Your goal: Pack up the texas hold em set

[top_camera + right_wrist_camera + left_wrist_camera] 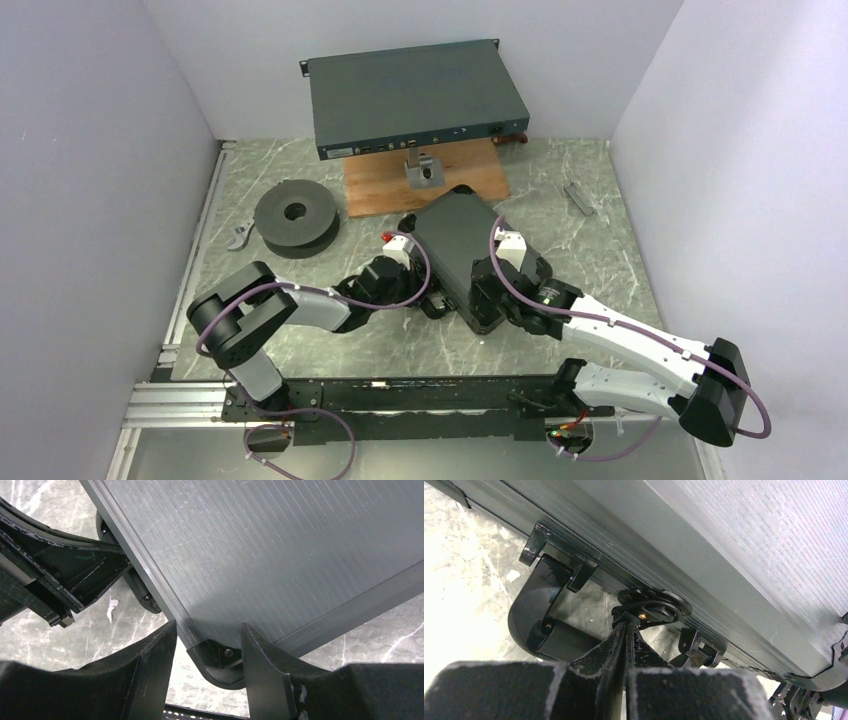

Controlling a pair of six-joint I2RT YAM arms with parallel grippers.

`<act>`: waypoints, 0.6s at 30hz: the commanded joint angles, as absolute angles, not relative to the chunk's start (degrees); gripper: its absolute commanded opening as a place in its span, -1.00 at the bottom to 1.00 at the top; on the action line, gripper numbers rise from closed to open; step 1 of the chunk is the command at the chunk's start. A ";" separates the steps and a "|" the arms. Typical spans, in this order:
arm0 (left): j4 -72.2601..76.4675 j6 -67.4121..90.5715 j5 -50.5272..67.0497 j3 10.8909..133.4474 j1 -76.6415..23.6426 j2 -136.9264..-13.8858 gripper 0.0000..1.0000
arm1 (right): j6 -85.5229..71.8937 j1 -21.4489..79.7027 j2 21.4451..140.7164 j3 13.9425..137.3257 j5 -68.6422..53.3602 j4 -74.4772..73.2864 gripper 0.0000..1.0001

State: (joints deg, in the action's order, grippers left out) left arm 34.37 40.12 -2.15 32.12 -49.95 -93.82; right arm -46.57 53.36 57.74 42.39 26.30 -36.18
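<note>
The case (pixel 457 240) is seen in dark charcoal grey, its lid marked with fine parallel ribs, and its handle (pixel 531 625) in glossy black. The table (pixel 600 250) is patterned as grey-green marble with pale veins. The spool (pixel 293 215) is coloured dark grey, the metal box (pixel 410 95) teal-grey, the board (pixel 370 190) orange-brown wood, the cables (pixel 748 385) purple

Plain white walls (pixel 80 150), grey-green marbled tabletop (pixel 600 240), aluminium rail (pixel 170 405) at near edge

Closed black case (pixel 455 248) between left arm (pixel 300 305), right arm (pixel 620 330); spool (pixel 318 224) beyond.
</note>
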 commanded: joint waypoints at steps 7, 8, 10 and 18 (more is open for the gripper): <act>35.81 41.13 -2.88 34.25 -50.31 -95.91 -0.82 | -46.67 53.53 56.91 41.31 28.04 -39.65 0.08; 35.73 41.20 -3.02 34.15 -50.28 -95.83 -0.83 | -46.67 53.53 56.87 41.31 28.10 -39.60 0.08; 35.33 41.37 -3.11 33.95 -50.28 -95.17 -0.83 | -46.58 53.53 56.93 41.46 28.12 -39.68 0.08; 31.72 40.53 -4.23 32.29 -50.63 -86.69 -0.71 | -45.39 53.53 55.53 43.23 29.43 -39.94 0.25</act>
